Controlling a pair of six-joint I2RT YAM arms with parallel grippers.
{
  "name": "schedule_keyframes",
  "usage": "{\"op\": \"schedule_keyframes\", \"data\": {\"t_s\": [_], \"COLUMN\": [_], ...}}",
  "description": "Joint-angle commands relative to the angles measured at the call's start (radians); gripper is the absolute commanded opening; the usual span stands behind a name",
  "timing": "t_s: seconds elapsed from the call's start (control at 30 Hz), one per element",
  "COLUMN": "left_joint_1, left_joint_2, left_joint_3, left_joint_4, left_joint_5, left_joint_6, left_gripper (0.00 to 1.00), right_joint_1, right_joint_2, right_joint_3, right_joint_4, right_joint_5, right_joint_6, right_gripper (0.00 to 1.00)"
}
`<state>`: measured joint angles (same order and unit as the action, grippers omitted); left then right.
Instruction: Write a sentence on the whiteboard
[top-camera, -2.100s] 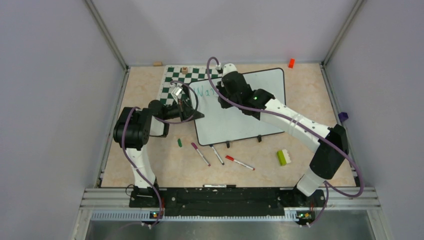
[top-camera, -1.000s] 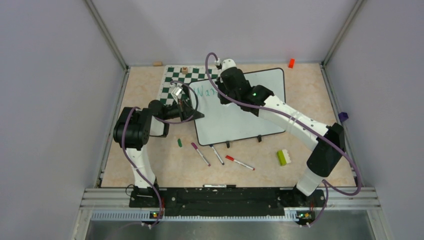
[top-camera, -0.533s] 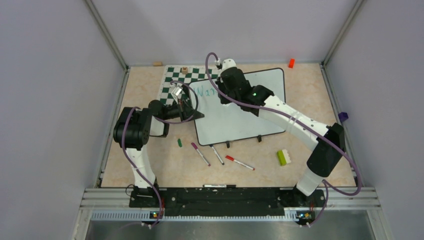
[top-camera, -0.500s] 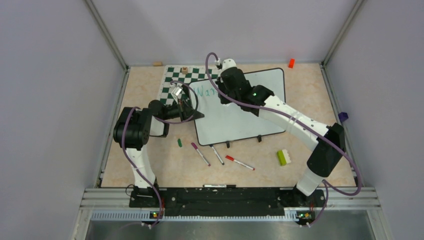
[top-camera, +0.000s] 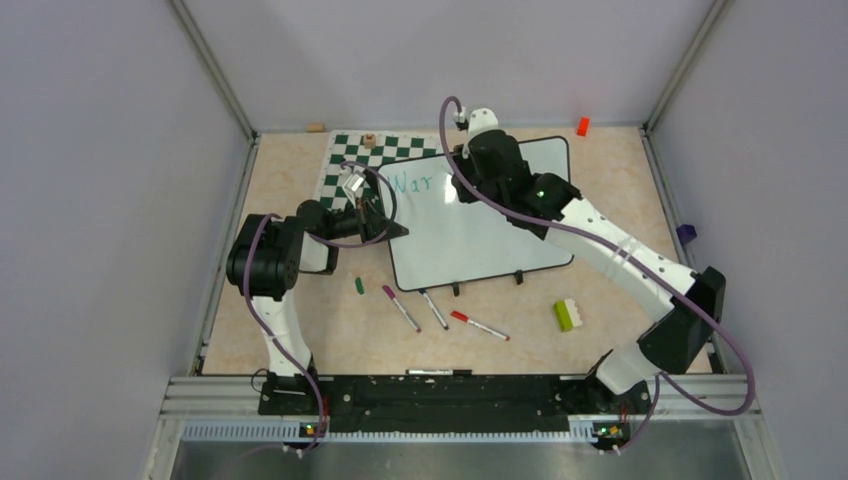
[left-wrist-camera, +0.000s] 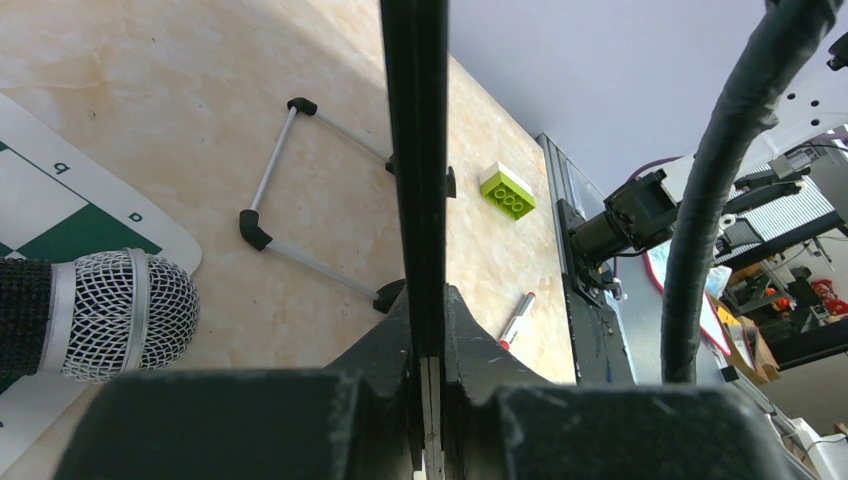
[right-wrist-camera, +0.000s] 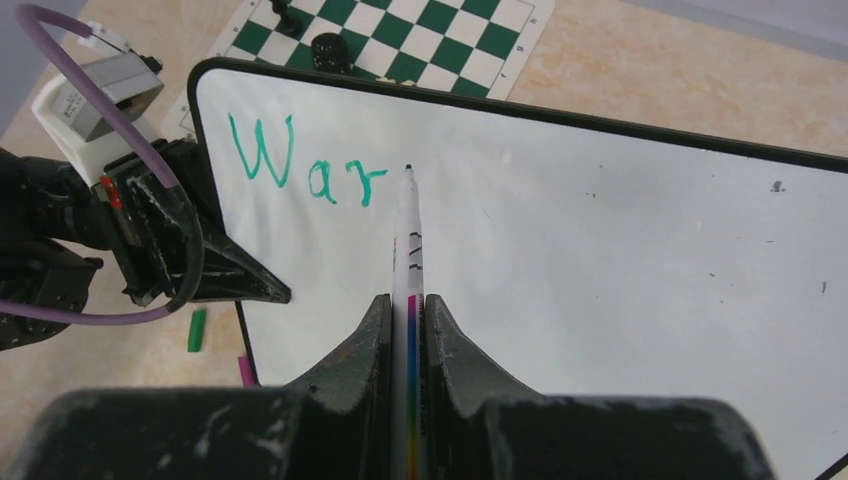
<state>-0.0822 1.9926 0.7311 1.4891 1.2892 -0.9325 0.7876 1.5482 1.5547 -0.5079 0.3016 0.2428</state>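
1. The whiteboard (top-camera: 480, 235) stands tilted up at the far middle of the surface. Its far-left corner overlaps the chess mat (top-camera: 350, 160), and its two black clips face the arms.
2. The left tool (left-wrist-camera: 425, 300) is closed on the board's left rim, with the thin black edge pinched between its fingers. Judgement: this hold braces the board so it does not slide under the pressure of writing.
3. The right tool (right-wrist-camera: 408, 305) is clamped tight on the barrel of a marker (right-wrist-camera: 410, 235). The marker runs straight out between the fingers with its tip aimed at the board. Judgement: gripping the barrel well back from the tip keeps the letters visible to the wrist camera.
4. The sentence (right-wrist-camera: 305, 165) so far reads "War" in teal, close to the board's far-left corner. The marker tip sits just to the right of the "r". Contact with the board cannot be confirmed.
5. Judgement: the first word is unfinished, and most of the writing is not yet done.
6. Three loose markers (top-camera: 435, 310) and a lime brick (top-camera: 568, 314) lie near the board's near edge, apart from the work.
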Motion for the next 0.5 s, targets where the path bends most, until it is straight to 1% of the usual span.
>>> {"op": "schedule_keyframes", "data": {"t_s": [0.0,0.27,0.47], "left_joint_1": [0.010,0.010,0.010], "left_joint_2": [-0.033,-0.035,-0.034], "left_joint_3": [0.002,0.001,0.001], "left_joint_4": [0.131,0.131,0.131], "left_joint_5": [-0.031,-0.031,-0.030], "left_joint_6": [0.041,0.043,0.043], "left_gripper": [0.00,0.00,0.00], "right_joint_1": [-0.013,-0.014,-0.013], "right_joint_2": [-0.064,-0.017,0.025], "right_joint_3": [-0.017,-0.014,0.007], "right_joint_4": [0.050,0.044,0.034], "right_joint_5": [0.008,-0.060,-0.072], "right_joint_6": [-0.020,-0.013,-0.017], "right_gripper": [0.00,0.00,0.00]}}
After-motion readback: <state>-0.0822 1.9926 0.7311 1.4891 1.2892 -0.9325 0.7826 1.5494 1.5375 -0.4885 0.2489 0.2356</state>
